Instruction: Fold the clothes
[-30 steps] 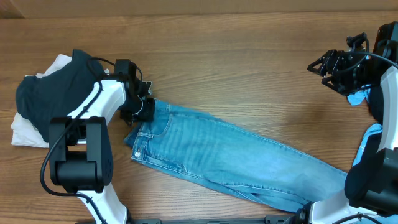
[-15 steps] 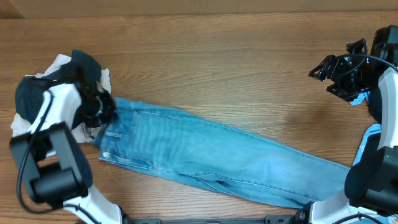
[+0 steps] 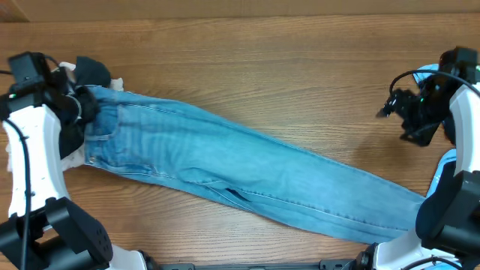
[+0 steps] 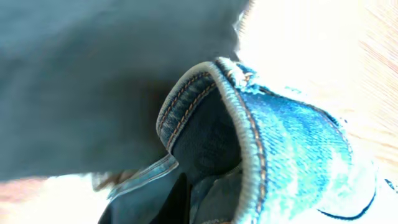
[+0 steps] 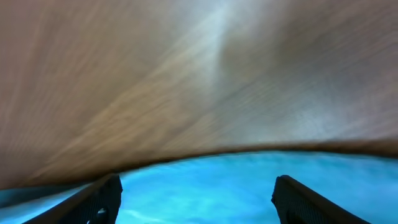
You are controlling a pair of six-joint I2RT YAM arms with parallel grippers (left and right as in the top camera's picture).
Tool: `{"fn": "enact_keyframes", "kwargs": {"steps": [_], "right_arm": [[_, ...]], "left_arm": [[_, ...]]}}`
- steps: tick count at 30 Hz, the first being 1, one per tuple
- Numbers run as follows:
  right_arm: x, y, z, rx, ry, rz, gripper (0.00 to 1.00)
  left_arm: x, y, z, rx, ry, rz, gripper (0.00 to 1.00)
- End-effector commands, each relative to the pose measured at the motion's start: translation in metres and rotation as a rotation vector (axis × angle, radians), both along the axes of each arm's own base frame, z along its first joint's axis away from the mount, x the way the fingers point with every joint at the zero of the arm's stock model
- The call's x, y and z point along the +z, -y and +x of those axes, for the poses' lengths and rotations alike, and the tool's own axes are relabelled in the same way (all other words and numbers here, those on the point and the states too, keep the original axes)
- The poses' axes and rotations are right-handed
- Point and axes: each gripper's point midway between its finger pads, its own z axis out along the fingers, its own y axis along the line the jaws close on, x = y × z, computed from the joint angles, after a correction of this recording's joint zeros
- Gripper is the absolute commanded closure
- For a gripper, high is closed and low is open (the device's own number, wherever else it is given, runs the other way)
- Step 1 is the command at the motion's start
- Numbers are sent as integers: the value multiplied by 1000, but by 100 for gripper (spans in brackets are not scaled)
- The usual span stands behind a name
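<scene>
**Jeans laid out across a work table.** A pair of light-blue jeans [image 3: 247, 176] lies stretched on a slant across a brown wooden table [image 3: 262, 52]. The waist end is at the far left, and the pale hems are at the lower right, near the base of the right arm. The legs lie together and flat on the wood, with a few creases around the seat and a dark fold line partway down the near edge.

The left gripper [image 3: 81, 111] sits at the top corner of the waist, its fingers clamped on the denim. The left wrist camera shows the thick waistband [image 4: 242, 124] doubled over close to the lens, with tan stitching along its edge and one dark finger [image 4: 177, 199] under the cloth.

Beside that corner, touching the jeans, is a dark navy top [image 3: 91, 69] lying over a white garment [image 3: 73, 156]. In the wrist view the navy cloth fills the upper left, and the white glares behind the denim.

At the other end of the table the right gripper [image 3: 386, 109] is over bare wood, well apart from the jeans and holding nothing. Its two black fingers [image 5: 102, 199] stand wide apart in the right wrist view. Blurred wood grain shows beyond them, and a bright blue cloth [image 5: 199, 186] smears across the bottom of the picture. The table's grain runs left to right in warm brown bands.
</scene>
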Motion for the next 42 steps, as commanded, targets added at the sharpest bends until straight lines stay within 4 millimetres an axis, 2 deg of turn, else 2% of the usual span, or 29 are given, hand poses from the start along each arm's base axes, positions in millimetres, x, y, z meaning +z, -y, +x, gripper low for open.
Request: {"fn": "enact_keyframes", "kwargs": {"steps": [1, 8, 10, 11, 13, 14, 15, 20, 23, 26, 28, 31, 33, 35, 38, 40, 42], "right_arm": [[-32, -3, -24, -31, -113, 0, 18], [-83, -38, -64, 40, -205, 124, 18], [-93, -45, -75, 40, -230, 144, 25], [-98, -47, -81, 40, -247, 150, 29], [-107, -52, -92, 23, -274, 165, 53], [-114, -53, -97, -3, -288, 166, 68], [-123, -55, -101, -32, -292, 163, 75], [-162, -56, -106, -162, -244, 137, 94], [-171, -48, -80, -211, -126, 110, 96], [-169, -35, -32, -229, 72, 82, 96], [-153, -20, 17, -224, 277, 52, 96], [-132, -9, 52, -225, 410, 29, 96], [-114, -1, 78, -220, 479, 17, 96], [-99, 1, 88, -214, 476, 17, 96], [-68, -3, 101, -106, 483, 35, 95], [-54, -5, 96, -98, 421, 49, 91], [-48, -13, 83, -100, 343, 90, 73]], "left_arm": [[28, -39, -10, 106, 16, 139, 96], [27, -33, -10, 75, 12, 127, 96], [26, -32, -11, 74, 5, 124, 96], [25, -32, -12, 73, 2, 123, 96], [25, -31, -13, 73, -1, 120, 96], [25, -31, -13, 73, -2, 120, 96], [25, -30, -13, 71, -2, 117, 96], [25, -23, -9, 51, 17, 76, 96], [25, -22, -10, 51, 12, 74, 96], [23, -17, -13, 42, 2, 51, 94], [25, -2, -8, 4, 34, -30, 90], [27, 15, -3, -38, 57, -91, 85], [27, 33, 1, -79, 57, -120, 77], [26, 51, 3, -123, 44, -125, 68], [25, 77, 9, -201, 35, -94, 50], [23, 82, 10, -218, 15, -32, 45], [22, 88, 10, -233, 7, -21, 41]]}}
